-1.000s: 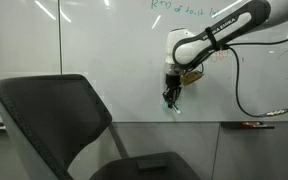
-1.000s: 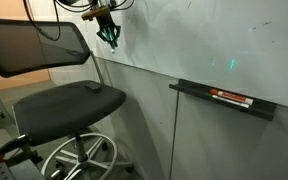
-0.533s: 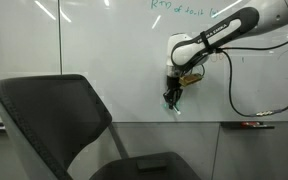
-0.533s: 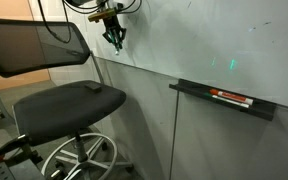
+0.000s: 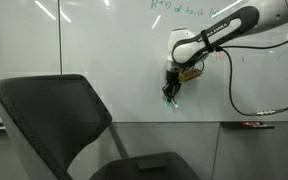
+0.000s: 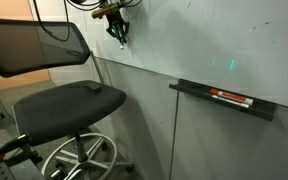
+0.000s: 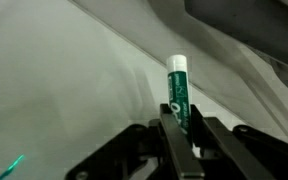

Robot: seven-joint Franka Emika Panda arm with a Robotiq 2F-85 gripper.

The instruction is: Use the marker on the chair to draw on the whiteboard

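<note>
My tool (image 7: 181, 128) is clamped on the marker (image 7: 178, 85), low on the barrel. That leaves a short end jutting mostly downward, though I cannot tell whether the tip touches the whiteboard. In an exterior view the chair (image 6: 59, 100) sits well below the tool, so with the marker up here I judge this is the drawing step.
</note>
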